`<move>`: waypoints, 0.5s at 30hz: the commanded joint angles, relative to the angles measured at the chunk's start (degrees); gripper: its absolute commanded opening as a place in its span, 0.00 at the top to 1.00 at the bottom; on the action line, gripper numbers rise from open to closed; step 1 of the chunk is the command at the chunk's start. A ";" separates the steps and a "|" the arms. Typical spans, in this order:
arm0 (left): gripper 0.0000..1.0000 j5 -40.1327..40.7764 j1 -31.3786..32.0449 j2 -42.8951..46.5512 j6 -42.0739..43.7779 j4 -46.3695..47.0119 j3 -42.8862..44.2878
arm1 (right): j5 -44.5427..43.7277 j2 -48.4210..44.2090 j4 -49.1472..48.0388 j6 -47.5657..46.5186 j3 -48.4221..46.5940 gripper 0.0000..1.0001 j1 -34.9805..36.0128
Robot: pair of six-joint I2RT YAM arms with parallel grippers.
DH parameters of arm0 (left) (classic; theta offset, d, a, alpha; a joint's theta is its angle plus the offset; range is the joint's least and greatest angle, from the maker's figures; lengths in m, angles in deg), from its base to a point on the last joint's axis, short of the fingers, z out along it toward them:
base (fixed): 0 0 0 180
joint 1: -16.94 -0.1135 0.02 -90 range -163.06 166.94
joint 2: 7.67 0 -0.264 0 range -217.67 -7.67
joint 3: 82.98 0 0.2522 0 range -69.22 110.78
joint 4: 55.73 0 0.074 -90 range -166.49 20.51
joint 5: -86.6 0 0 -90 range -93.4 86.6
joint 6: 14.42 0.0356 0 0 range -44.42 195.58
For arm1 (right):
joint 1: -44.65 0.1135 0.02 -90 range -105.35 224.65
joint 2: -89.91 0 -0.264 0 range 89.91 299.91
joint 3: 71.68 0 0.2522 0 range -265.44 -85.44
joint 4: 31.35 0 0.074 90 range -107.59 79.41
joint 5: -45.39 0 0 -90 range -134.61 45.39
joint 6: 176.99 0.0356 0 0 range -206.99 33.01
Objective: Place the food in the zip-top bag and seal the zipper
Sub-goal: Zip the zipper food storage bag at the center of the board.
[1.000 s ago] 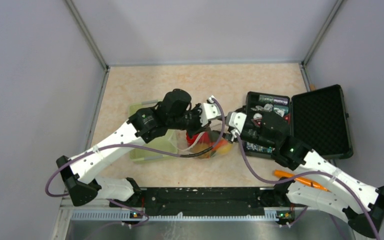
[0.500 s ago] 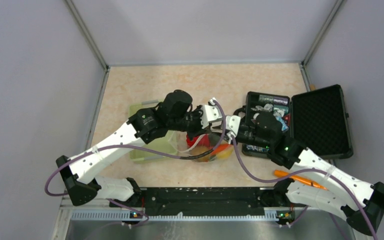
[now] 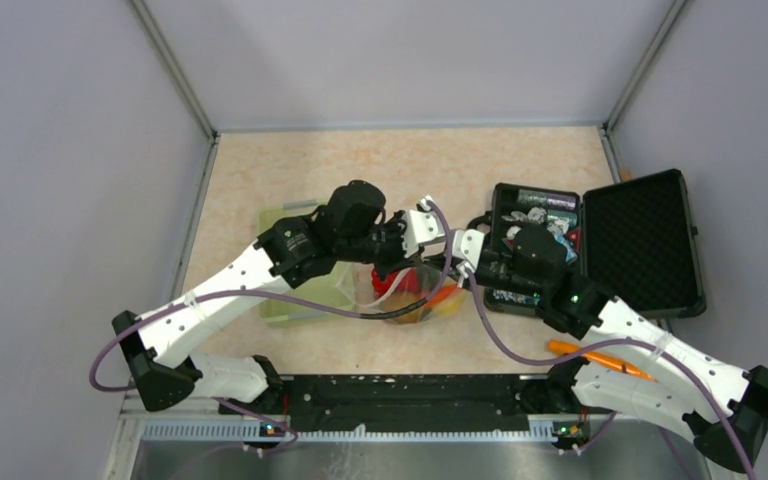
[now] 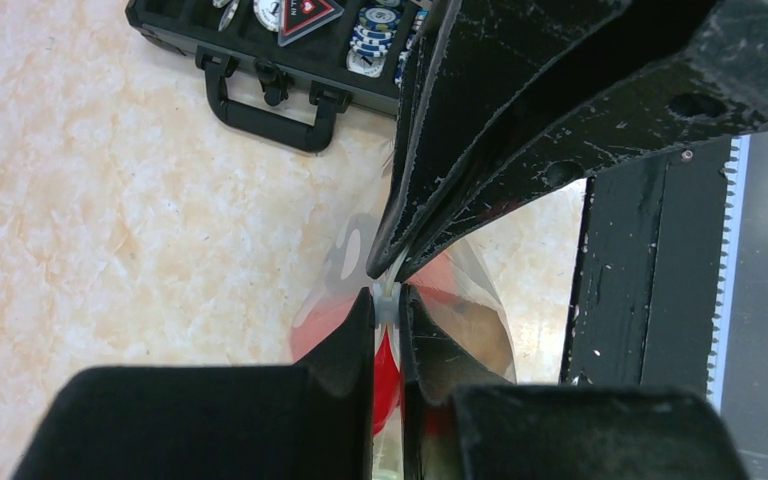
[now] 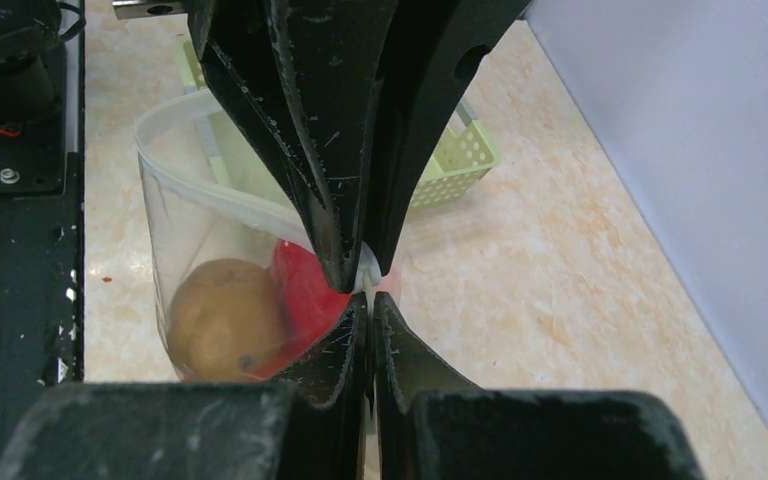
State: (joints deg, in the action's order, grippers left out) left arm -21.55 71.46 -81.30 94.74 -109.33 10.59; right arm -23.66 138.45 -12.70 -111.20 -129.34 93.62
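Note:
The clear zip-top bag hangs between both arms at the table's middle, with food inside: a red piece, a brown piece and an orange one. My left gripper is shut on the whitish zipper. My right gripper is shut on the same strip, tip to tip with the left one. The zipper curves away to the left of the pinch, the mouth standing apart there. An orange carrot lies on the table by the right arm.
A pale green basket sits under the left arm. The open black case, with poker chips inside, lies at the right, close behind the right wrist. Grey walls enclose the table; the black base rail runs along the near edge.
My right gripper has closed on the zipper, meeting the left fingertips. The left gripper has kept its grip and place.

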 commanded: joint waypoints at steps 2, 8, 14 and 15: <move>1.00 2.54 0.41 1.51 -0.35 1.86 -0.72 | -4.51 -0.89 -4.47 2.88 -0.62 1.00 0.12; 1.00 6.88 0.41 4.31 -0.37 2.29 -4.16 | -7.83 -1.53 -6.31 5.37 0.00 1.00 0.08; 1.00 9.00 0.41 5.68 -0.05 1.63 -4.94 | -8.96 -4.19 -10.03 6.83 2.24 1.00 0.09; 1.00 9.15 0.41 5.96 0.12 1.87 -5.25 | -9.14 -4.42 -10.13 6.99 2.46 1.00 0.08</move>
State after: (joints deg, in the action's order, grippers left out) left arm -15.30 71.88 -78.09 94.59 -106.55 6.20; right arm -29.36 137.20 -16.31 -105.82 -127.24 93.69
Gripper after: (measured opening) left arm 0.085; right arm 0.008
